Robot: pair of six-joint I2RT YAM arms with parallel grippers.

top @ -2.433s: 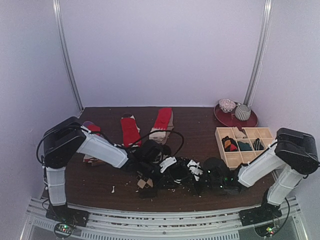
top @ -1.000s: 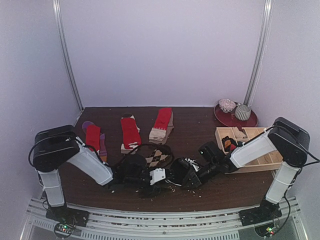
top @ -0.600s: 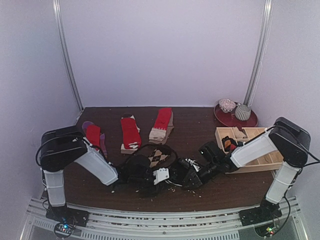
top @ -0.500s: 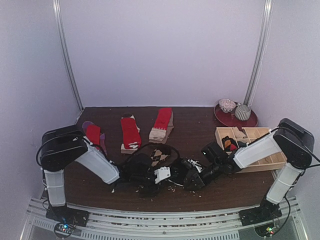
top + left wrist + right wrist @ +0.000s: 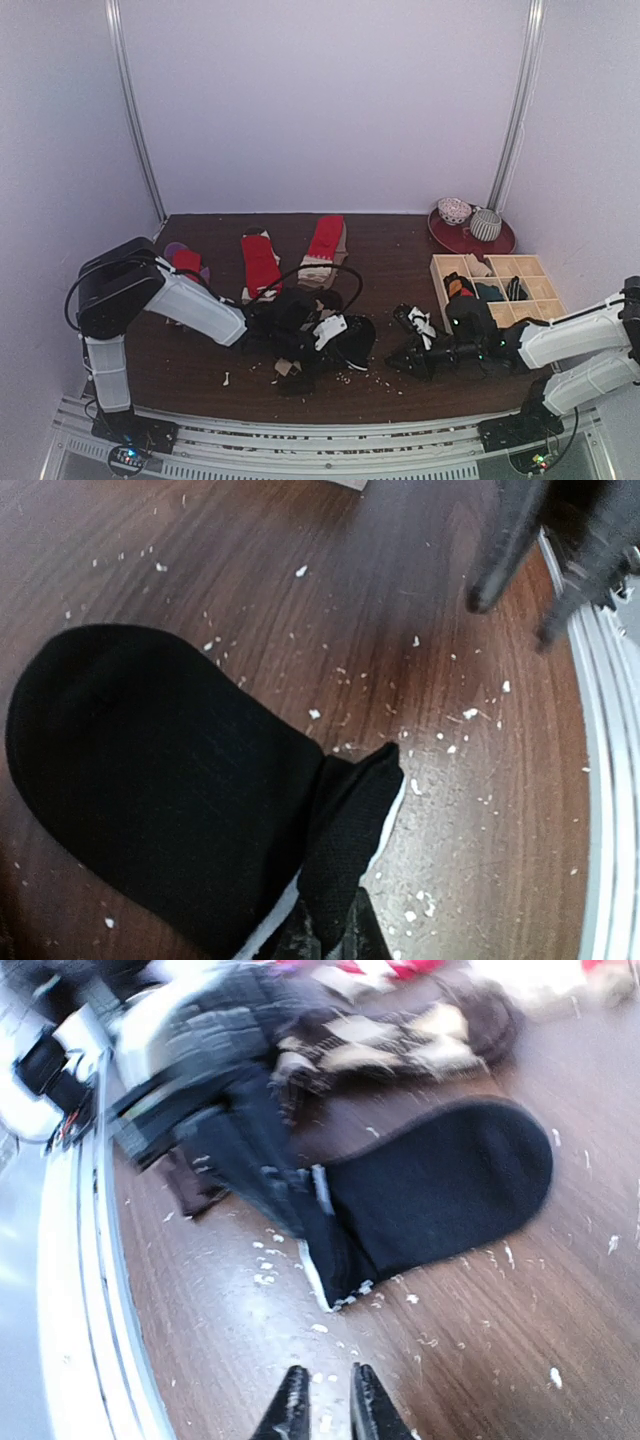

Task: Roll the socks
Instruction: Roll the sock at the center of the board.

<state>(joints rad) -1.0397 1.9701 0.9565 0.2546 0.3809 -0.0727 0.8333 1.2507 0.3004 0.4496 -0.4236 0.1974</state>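
A black sock (image 5: 150, 770) with a white edge lies flat on the dark wooden table (image 5: 400, 250), near the front middle (image 5: 355, 338). My left gripper (image 5: 325, 935) is shut on its folded cuff, seen from the other side in the right wrist view (image 5: 450, 1185). My right gripper (image 5: 325, 1400) hovers over bare table just short of the cuff, its jaws a little apart with nothing between them. From above it sits to the sock's right (image 5: 397, 360). A brown-and-beige argyle sock (image 5: 400, 1040) lies behind the black one, partly under my left arm.
Two red socks (image 5: 260, 262) (image 5: 325, 240) and a red-and-purple one (image 5: 185, 262) lie at the back left. A pale wooden grid tray (image 5: 470, 318) sits on the right, with a red plate (image 5: 450, 238) behind it. White crumbs dot the table front.
My left gripper has closed on the black sock's cuff. My right gripper has come off the sock, parted slightly and drawn back to the right, its arm now low.
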